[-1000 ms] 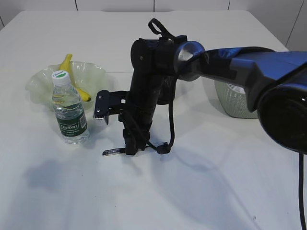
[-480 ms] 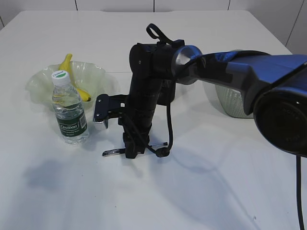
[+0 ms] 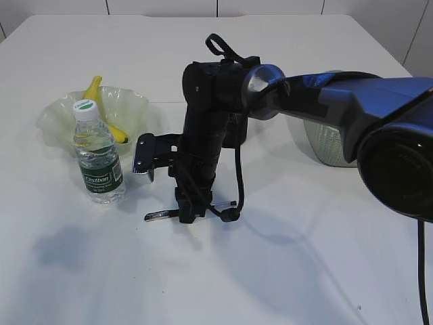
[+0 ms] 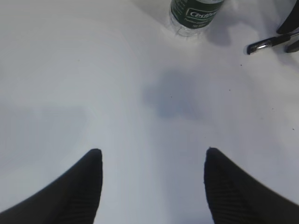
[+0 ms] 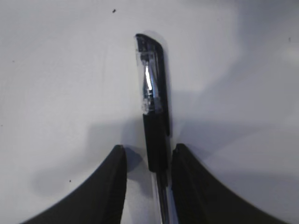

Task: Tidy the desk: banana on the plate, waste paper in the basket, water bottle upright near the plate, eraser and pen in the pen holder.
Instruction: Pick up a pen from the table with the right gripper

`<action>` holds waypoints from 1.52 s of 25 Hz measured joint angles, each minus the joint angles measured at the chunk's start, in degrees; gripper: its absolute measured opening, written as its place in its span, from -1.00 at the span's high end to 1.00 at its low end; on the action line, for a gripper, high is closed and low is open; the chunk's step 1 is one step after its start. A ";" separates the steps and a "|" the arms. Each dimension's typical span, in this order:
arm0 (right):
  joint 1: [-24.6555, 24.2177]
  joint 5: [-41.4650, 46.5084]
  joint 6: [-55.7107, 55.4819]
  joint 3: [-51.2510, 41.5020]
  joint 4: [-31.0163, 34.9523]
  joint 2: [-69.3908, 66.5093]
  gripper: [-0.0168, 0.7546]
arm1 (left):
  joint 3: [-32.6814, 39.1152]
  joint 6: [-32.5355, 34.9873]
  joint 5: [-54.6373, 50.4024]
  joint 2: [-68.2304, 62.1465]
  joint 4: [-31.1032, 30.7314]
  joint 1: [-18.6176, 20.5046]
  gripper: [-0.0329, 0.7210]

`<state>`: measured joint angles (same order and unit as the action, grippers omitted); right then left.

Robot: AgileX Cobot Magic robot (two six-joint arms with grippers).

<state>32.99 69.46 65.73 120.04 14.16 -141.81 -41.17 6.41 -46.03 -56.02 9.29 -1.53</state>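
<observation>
White tabletop, plain wall behind. Right gripper down at surface, jaws straddling black pen, gaps each side, not pinching yet (as far as I can tell). Pen lies flat, cap end pointing away from fingers.

Risk: thin round barrel, could roll or skid on closing, or get pressed into table.

Left gripper spread wide, empty, water bottle well ahead.

Count: one pen, one bottle, one banana on plate, one basket behind arm.

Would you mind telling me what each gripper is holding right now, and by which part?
The right gripper straddles the pen at mid-barrel, just behind its cap; an actual grip cannot be confirmed. The left gripper holds nothing.
</observation>
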 joint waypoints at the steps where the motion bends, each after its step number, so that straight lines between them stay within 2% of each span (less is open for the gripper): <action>1: 0.00 0.00 -0.23 0.00 -0.09 -0.08 0.29 | 0.00 0.00 0.00 0.00 0.00 0.00 -0.37; 8: 0.00 0.00 -0.71 0.23 -0.23 -0.34 0.32 | 0.00 0.00 0.00 0.00 0.00 0.00 -0.37; 15: 0.00 0.00 -1.76 0.33 -1.16 -0.34 0.75 | 0.00 0.00 0.00 0.00 0.00 0.00 -0.37; 18: 0.00 0.00 -1.76 0.44 -1.26 -0.34 0.83 | 0.00 0.00 0.00 0.00 0.00 0.00 -0.37; 25: 0.00 0.15 -1.85 2.47 -1.51 -1.07 0.85 | 0.00 0.00 0.00 0.00 0.00 0.00 -0.37; 38: -0.99 0.38 -8.35 5.96 3.98 2.19 0.85 | 0.00 0.00 0.00 0.00 -0.04 0.00 -0.37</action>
<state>32.00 69.84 57.38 126.00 18.14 -139.62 -41.17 6.41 -46.03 -56.02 9.25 -1.53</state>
